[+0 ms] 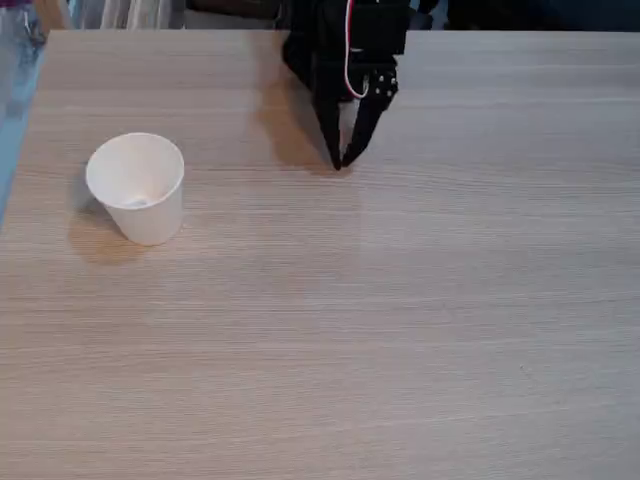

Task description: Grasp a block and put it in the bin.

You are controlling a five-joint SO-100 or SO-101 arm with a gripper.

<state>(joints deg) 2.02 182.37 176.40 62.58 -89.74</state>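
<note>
The bin (150, 215), a white paper cup, stands upright on the left part of the wooden table in the fixed view. Inside it, near the bottom, lies a small pale lump (136, 201) that looks like the block, though it is too faint to be sure. My black gripper (339, 162) hangs down at the top middle, well to the right of the cup. Its two fingers meet at the tips just above the tabletop, shut with nothing between them.
The wooden table (400, 330) stretches wide to the right and towards the front. Its left edge runs close to the left of the cup. The arm's black body (350, 40) with a white-pink cable sits at the table's far edge.
</note>
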